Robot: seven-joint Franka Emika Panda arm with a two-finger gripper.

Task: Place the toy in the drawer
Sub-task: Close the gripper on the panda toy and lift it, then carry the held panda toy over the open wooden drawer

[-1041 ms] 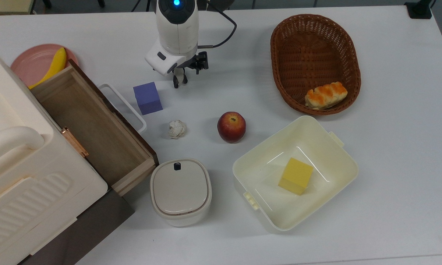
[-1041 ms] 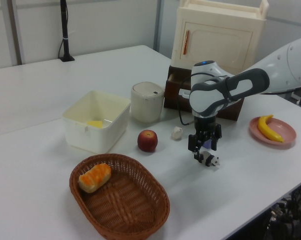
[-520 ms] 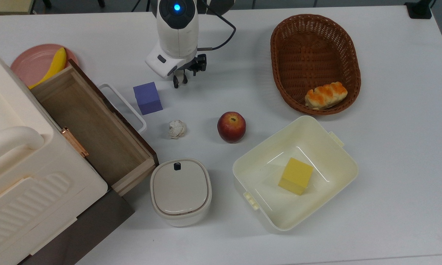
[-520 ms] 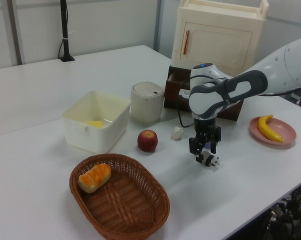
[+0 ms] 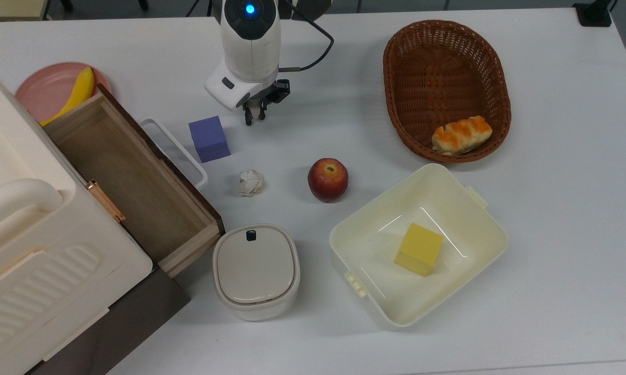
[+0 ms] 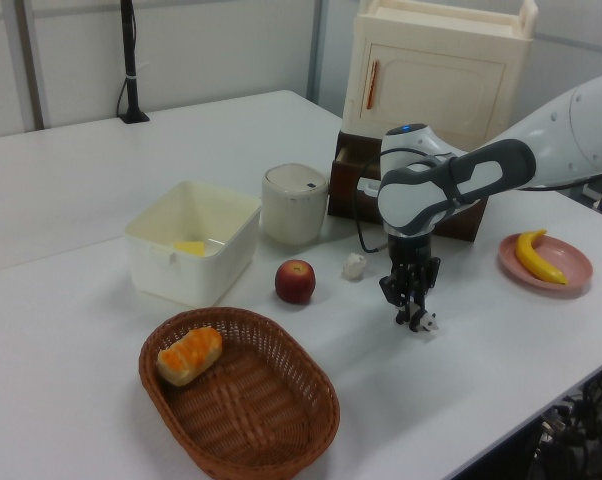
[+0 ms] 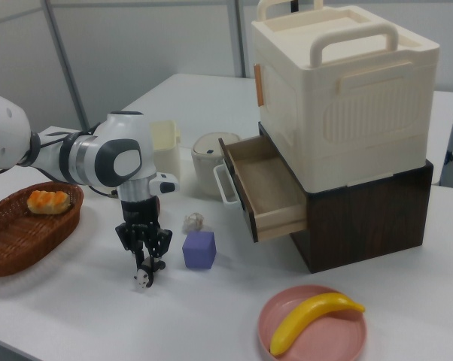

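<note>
— So where does the claw stand?

— Low over the white counter, pointing down, its fingers drawn in around the toy, a tiny black-and-white panda sitting on the counter surface. In the right view the toy sits at the fingertips, just beside the purple cube.

— And the drawer?

— Pulled open from under the cream cabinet, bare wood inside, its white loop handle facing the cube. In the top view it lies to the top view's left of the claw, with the cube between them.

— Open room around the claw?

— In the top view, bare counter spreads between the claw and the wicker basket, and toward the far counter edge behind the arm. Nearer the camera sit the whitish lumpy ball and the apple, both apart from the claw.

— Count things for me.

— One panda, one purple cube, one lumpy ball, one apple. One basket holding one bread roll. One cream square tub with one yellow block in it. One lidded round-cornered container near the drawer's front corner. One pink plate bearing one banana, close to the counter edge in the right view.
</note>
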